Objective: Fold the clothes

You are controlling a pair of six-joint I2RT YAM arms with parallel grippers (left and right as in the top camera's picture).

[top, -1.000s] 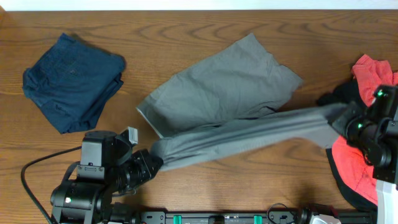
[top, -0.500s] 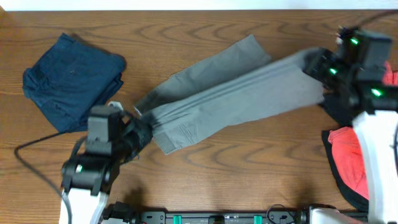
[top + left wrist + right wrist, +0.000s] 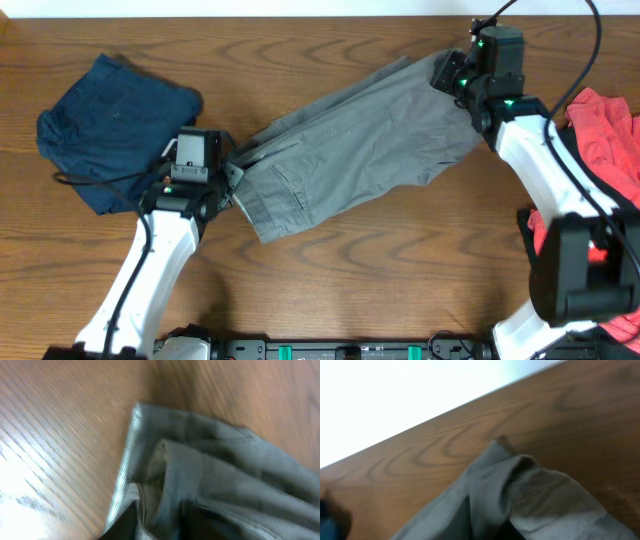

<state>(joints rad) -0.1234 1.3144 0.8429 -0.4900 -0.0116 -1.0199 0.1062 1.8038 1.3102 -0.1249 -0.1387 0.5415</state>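
Note:
The grey shorts (image 3: 350, 150) lie folded lengthwise, slanting from the table's middle left up to the back right. My left gripper (image 3: 228, 172) is opening at their lower left end; the left wrist view shows the bunched grey cloth (image 3: 210, 475) with a pale striped lining between the fingers. My right gripper (image 3: 450, 72) is shut on their upper right end, where the right wrist view shows gathered grey cloth (image 3: 520, 495). A folded navy garment (image 3: 115, 130) lies at the far left. A red garment (image 3: 600, 125) on black cloth lies at the right edge.
Bare wooden table (image 3: 400, 270) shows in front of the shorts. The table's far edge (image 3: 445, 410) runs close behind my right gripper. A black cable (image 3: 90, 182) runs over the navy garment to the left arm.
Both grippers have carried the lower half of the shorts away from me and laid it over the upper half. The left arm moved to the back, the right arm to the back left.

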